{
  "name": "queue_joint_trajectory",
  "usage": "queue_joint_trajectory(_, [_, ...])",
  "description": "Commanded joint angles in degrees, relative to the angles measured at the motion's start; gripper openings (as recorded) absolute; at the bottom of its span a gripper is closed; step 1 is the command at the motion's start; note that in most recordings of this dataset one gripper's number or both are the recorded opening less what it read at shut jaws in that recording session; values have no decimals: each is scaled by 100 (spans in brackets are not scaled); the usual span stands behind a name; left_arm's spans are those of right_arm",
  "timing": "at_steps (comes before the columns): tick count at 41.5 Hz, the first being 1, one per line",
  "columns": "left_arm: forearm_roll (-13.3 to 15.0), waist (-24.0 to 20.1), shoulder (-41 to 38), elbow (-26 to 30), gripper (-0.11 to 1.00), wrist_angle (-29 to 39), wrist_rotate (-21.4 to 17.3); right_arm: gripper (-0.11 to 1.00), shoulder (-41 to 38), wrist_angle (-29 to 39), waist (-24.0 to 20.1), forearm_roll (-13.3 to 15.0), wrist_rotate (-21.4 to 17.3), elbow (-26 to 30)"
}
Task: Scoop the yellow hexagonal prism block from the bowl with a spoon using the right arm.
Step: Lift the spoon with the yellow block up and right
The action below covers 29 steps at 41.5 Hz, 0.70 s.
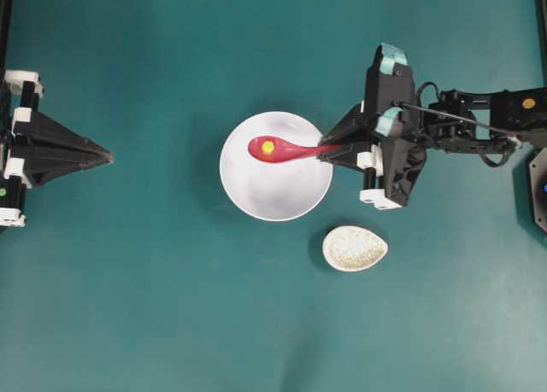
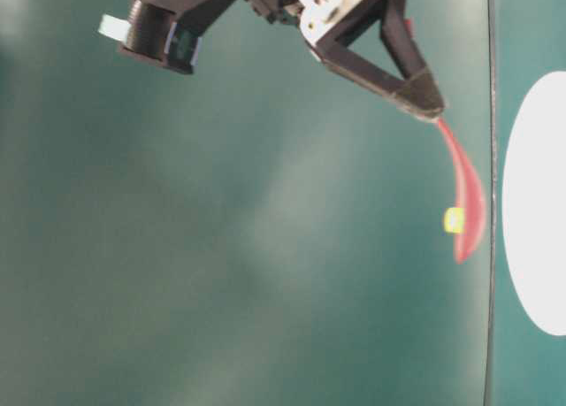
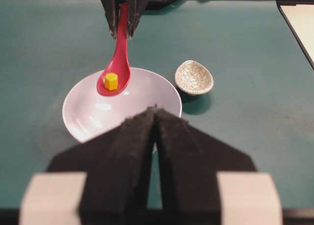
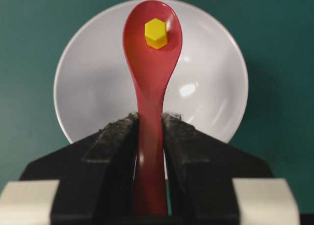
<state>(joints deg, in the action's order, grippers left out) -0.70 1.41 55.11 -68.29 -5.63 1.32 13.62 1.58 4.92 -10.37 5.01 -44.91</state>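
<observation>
- Nearest the overhead lens we log one right pincer [image 1: 329, 149], black-framed with white parts and teal tape pads, clenched on the handle of the spoon [image 1: 282, 149]; the right wrist view shows both jaws pressed against the handle's sides.
- We count one spoon: glossy pink-red, oval scoop, short straight handle. It hangs over the bowl [image 1: 291, 196], scoop toward the bowl's upper left. In the table-level view it stands clear of the bowl, not touching it.
- We count one yellow hexagonal prism block [image 1: 268, 147]: tiny, bright yellow, six-sided top face plain in the right wrist view, far smaller than the scoop. It sits inside the scoop, toward the tip, carried above the bowl.
- We count one bowl: large, round, plain white, nothing visible inside it, resting on the bench [image 1: 154, 307].
- We count one spoon rest [image 1: 355, 248]: small, oval, speckled beige with a crackled look in the left wrist view. It lies on the bench near the bowl's lower right, apart from it.
- We count one left pincer [image 1: 107, 157]: black, pointed, no teal tape, jaws together on nothing, at the left edge, well apart from the bowl.
- We count one bench: dull teal surface bearing bowl and rest.
</observation>
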Motion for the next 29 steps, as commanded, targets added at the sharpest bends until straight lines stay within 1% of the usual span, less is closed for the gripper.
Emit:
queue_joint_trajectory(1, [-9, 0, -35, 158, 0, -35, 0, 24, 264, 114, -9, 114, 18, 149])
queue_joint_trajectory(5, [-9, 0, -26, 158, 0, -26, 0, 24, 439, 396, 0, 264, 26, 264])
queue_joint_trajectory(16, [-9, 9, -35, 158, 0, -26, 0, 24, 940, 1143, 9, 519, 26, 703])
queue_joint_trajectory(19, [-9, 0, -35, 158, 0, -26, 0, 24, 1028, 1292, 18, 580, 26, 791])
queue_joint_trajectory(25, [-9, 0, -35, 158, 0, -26, 0, 24, 1143, 1538, 18, 791, 18, 905])
queue_joint_trajectory(29, [-9, 0, -35, 158, 0, -26, 0, 24, 1151, 1626, 18, 817, 18, 932])
